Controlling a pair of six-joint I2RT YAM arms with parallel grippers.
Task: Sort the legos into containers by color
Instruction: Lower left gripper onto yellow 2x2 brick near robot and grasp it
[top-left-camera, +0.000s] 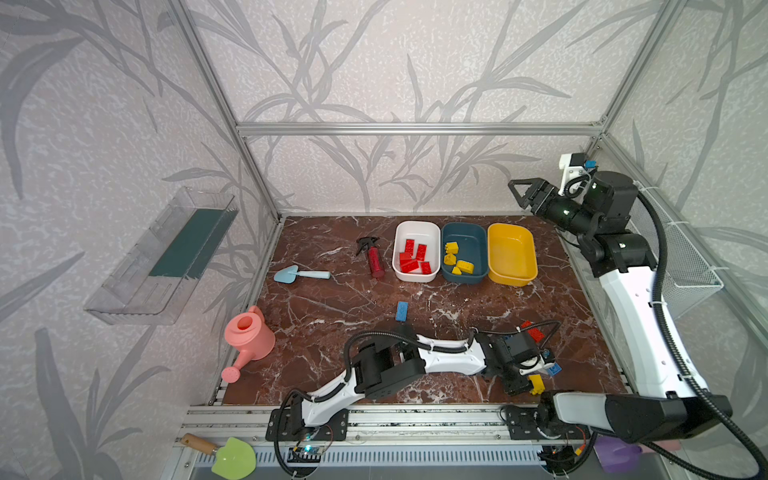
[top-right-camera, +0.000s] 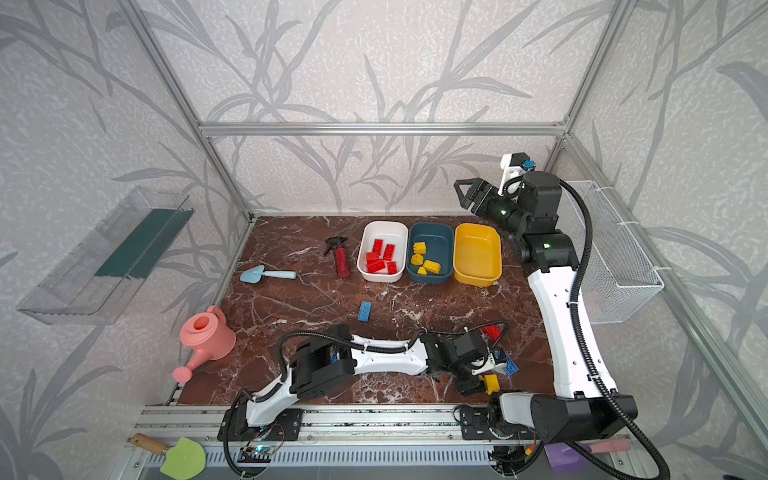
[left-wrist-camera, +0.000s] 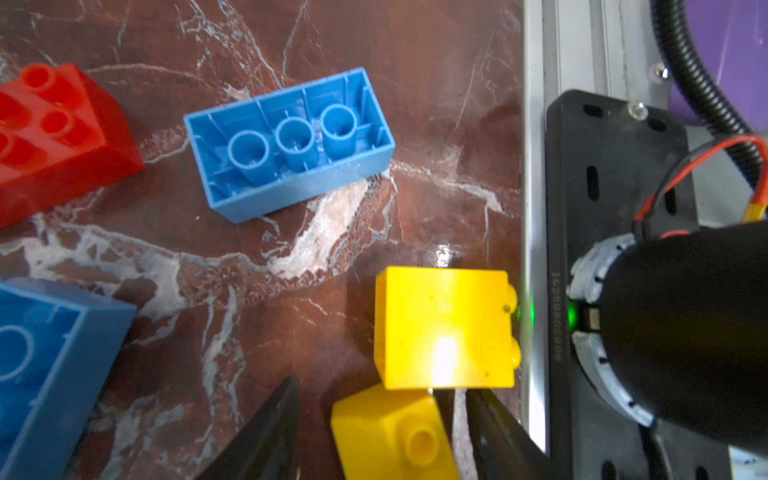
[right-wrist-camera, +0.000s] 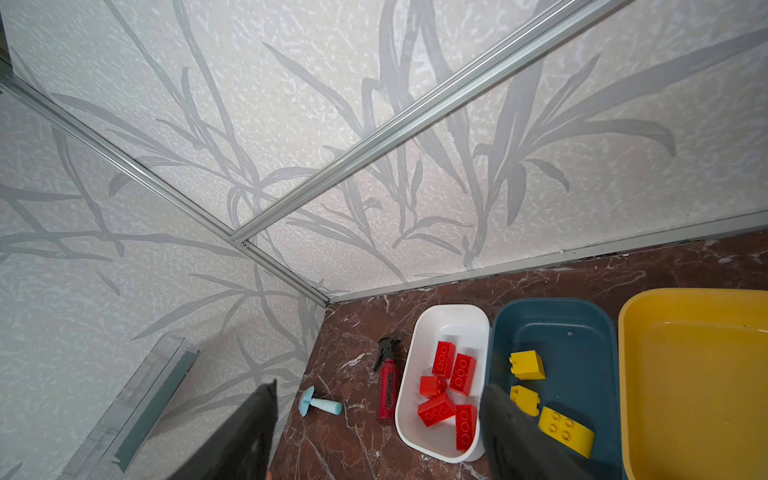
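In both top views we saw the white tub (top-left-camera: 417, 224) with red legos (top-left-camera: 415, 258), the teal tub (top-left-camera: 464, 225) with yellow legos (top-left-camera: 457, 261) and the yellow tub (top-left-camera: 510, 227) lined along the back edge of the red-brown, white-veined marble worktop (top-left-camera: 324, 316). The right gripper (top-left-camera: 516, 194) hung high above its back right corner.

The left wrist view showed the left gripper (left-wrist-camera: 380, 390) at the front edge. Its jaws were apart and straddled a small yellow lego (left-wrist-camera: 390, 432) without touching it, near an upturned blue lego (left-wrist-camera: 291, 145). A serial on the black base plate (left-wrist-camera: 615, 187) was too blurred to read in full.

The right wrist view showed the right gripper's jaws apart in the air before leaf-patterned wallpaper (right-wrist-camera: 332, 124). We could not read the spray bottle's (right-wrist-camera: 386, 390) lettering.
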